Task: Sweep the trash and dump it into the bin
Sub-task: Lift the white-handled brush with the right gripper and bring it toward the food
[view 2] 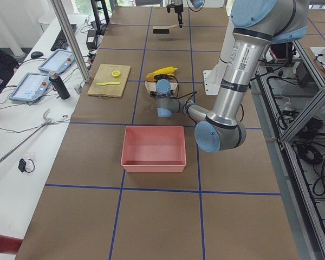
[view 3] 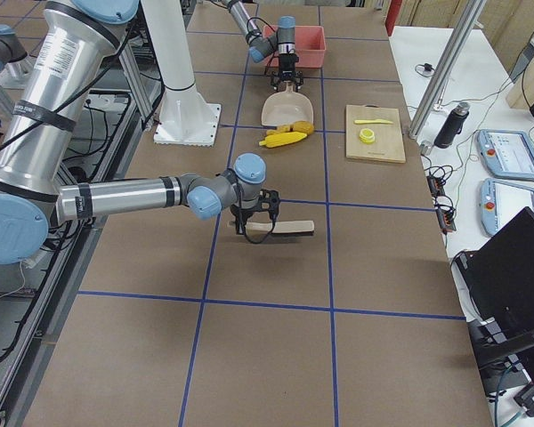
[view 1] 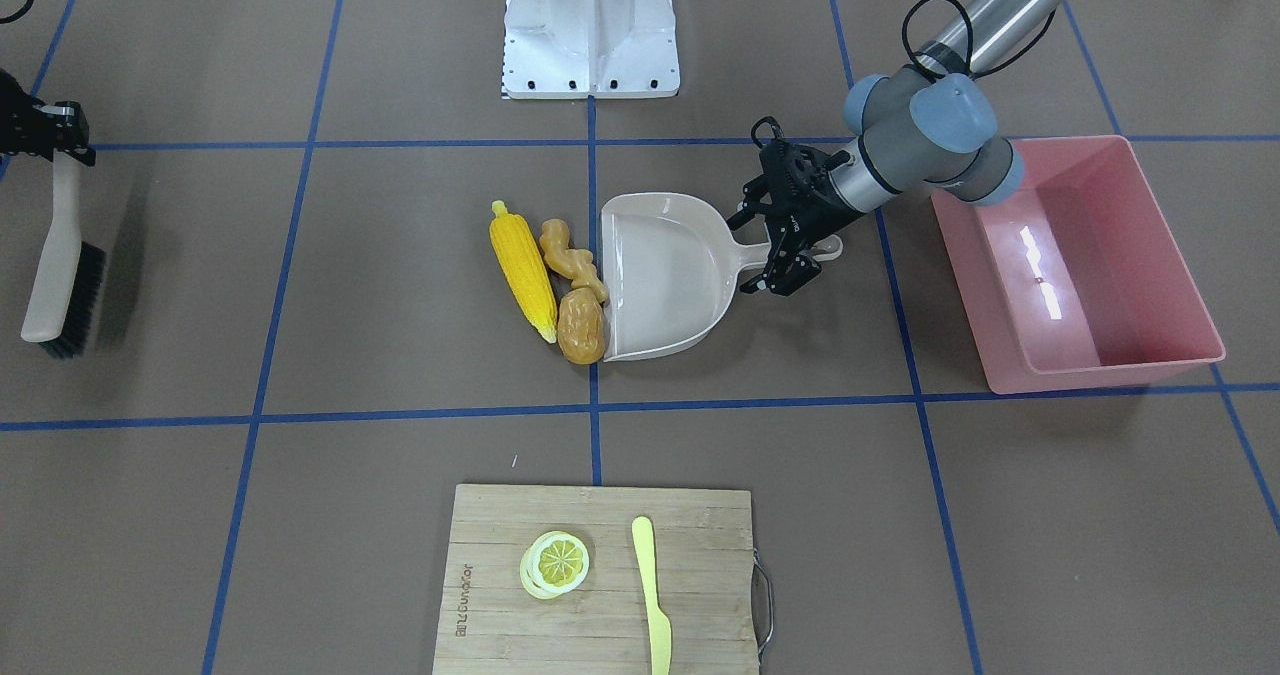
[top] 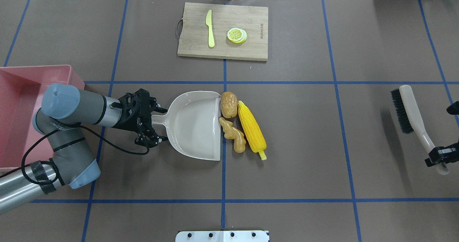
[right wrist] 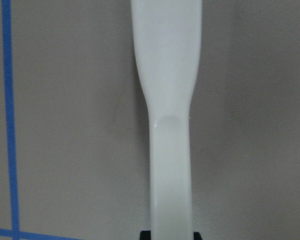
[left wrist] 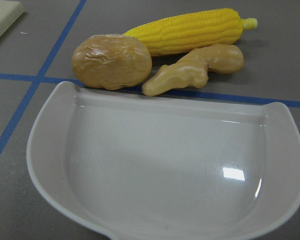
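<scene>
The corn cob (view 1: 523, 270), ginger root (view 1: 572, 260) and potato-like lump (view 1: 581, 325) lie side by side on the table, the last two touching the open lip of the beige dustpan (view 1: 660, 275). They also show in the left wrist view, just beyond the pan's lip (left wrist: 160, 170). My left gripper (view 1: 785, 253) is open around the dustpan's handle, and the pan lies flat. The pink bin (view 1: 960, 265) stands empty behind my left arm. My right gripper (view 1: 55, 130) is shut on the handle of a brush (view 1: 60, 265), far from the trash and held a little above the table.
A wooden cutting board (view 1: 700, 515) on the operators' side carries a lemon slice (view 1: 555, 563) and a pale yellow knife (view 1: 652, 595). The white robot base (view 1: 590, 25) stands behind the trash. Bare brown table lies between the brush and the corn.
</scene>
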You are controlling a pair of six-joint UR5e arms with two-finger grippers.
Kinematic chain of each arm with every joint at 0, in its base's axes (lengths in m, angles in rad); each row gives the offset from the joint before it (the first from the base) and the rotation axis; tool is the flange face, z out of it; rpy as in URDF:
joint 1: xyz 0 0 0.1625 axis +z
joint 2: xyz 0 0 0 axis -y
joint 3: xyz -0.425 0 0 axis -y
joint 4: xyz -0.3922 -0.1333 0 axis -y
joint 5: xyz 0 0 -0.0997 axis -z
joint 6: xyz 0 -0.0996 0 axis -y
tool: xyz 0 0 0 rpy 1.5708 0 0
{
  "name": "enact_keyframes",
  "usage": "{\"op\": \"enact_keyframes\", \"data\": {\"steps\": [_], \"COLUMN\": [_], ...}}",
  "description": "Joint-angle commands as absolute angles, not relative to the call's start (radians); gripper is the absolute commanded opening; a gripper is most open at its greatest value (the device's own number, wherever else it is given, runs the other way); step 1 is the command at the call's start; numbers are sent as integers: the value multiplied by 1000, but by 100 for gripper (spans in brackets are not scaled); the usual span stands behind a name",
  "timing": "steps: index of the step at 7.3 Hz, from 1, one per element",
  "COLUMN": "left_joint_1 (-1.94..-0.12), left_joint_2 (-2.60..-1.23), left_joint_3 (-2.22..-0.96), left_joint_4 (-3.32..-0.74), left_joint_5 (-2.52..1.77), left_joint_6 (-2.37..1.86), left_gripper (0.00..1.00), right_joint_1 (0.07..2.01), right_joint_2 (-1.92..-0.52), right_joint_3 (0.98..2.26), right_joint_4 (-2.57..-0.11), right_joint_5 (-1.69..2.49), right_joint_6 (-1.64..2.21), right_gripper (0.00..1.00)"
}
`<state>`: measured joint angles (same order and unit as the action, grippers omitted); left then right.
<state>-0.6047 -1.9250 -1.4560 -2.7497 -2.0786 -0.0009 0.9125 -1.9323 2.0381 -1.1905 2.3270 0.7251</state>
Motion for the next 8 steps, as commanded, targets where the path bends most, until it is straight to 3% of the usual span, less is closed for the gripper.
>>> {"op": "enact_keyframes", "data": {"steps": [1,8], "left_joint_1": [-604,-600], "left_joint_2": [-1925,-1928], "left_joint_3": [-1460,-1476], "left_joint_4": [-2734,-2704], "left_joint_5": [-2077,-2075], "left_joint_6": [2,2], "left_gripper": [98,98], "right_joint_1": [841,606], "right_joint_2": [-1849,-1490], "right_joint_3": [2051,2092], "right_joint_4": [-1193,-1459], "right_joint_5": [2318,2217], "right_joint_6": [861,1127], "right_gripper": [0,0]}}
